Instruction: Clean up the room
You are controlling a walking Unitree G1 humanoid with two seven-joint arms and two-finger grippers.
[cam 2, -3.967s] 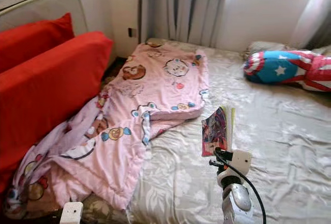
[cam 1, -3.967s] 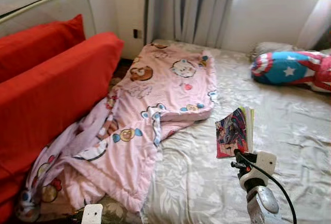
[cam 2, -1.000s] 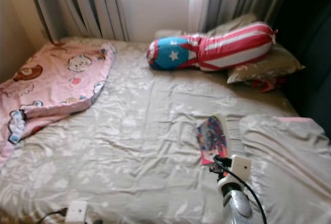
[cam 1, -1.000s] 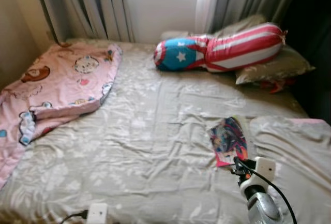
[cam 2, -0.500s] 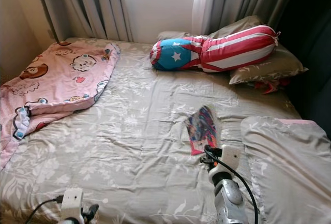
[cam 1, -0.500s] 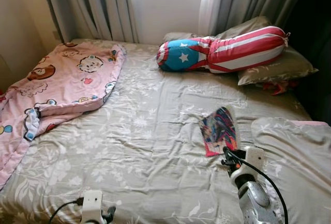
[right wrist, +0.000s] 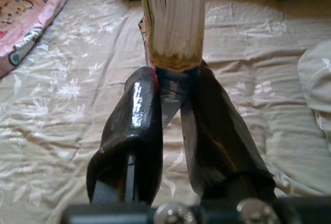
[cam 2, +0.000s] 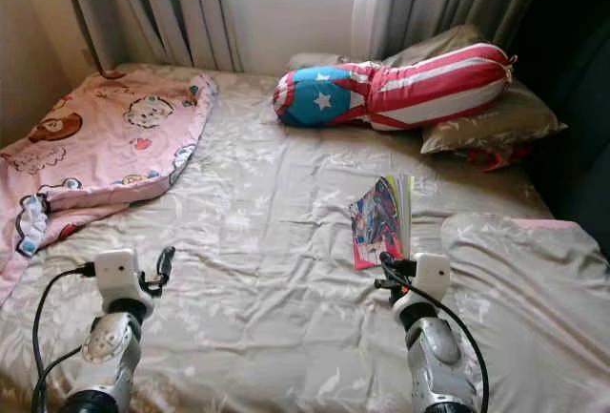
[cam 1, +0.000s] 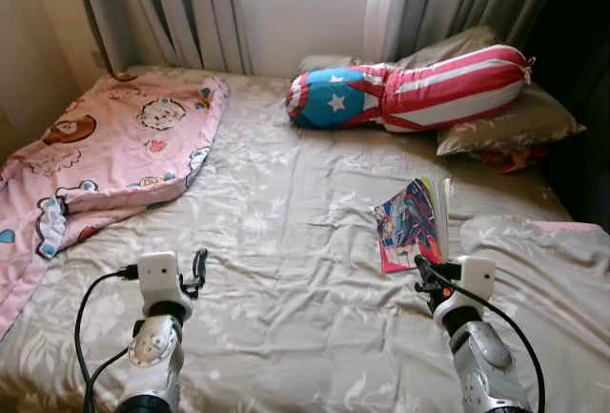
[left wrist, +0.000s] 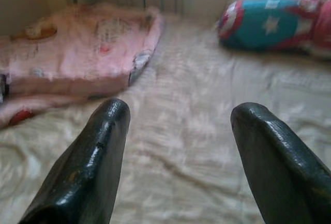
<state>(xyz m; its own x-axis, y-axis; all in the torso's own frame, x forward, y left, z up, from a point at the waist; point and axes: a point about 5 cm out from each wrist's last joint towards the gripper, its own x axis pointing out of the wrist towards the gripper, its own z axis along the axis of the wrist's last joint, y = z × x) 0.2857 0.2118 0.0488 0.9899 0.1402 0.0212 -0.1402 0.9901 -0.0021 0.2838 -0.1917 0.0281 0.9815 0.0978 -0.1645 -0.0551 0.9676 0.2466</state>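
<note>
**Book held up over the bed**

The book (cam 1: pixel 413 222), a thick one with a busy, colourful cover, is up off the sheet, its lower edge pinched between the two black fingers of the right gripper (right wrist: pixel 173 81). From the wrist camera I can see the pale block of its pages standing straight up out of the fingers, which press against it on both sides. It hangs over the right half of the bed (cam 1: pixel 286 241), just left of a flat grey cover (cam 1: pixel 543 279) that lies at the near right corner.

The left gripper (left wrist: pixel 178 125) is raised over the near left part of the mattress, its fingers (left wrist: pixel 93 157) spread wide apart with nothing between them; a black cable trails from the wrist.

The bed wears a grey sheet with a pale flower print, rumpled all over. A pink blanket (cam 1: pixel 124 146) with cartoon animal faces is bunched along the left side and spills off the edge. At the head of the bed, under the window, lies a long bolster (cam 1: pixel 410 93), blue with a white star at one end, red and white stripes along the rest. It rests partly on a grey pillow (cam 1: pixel 510 127). Grey curtains (cam 1: pixel 172 3) hang on either side of the window behind.
</note>
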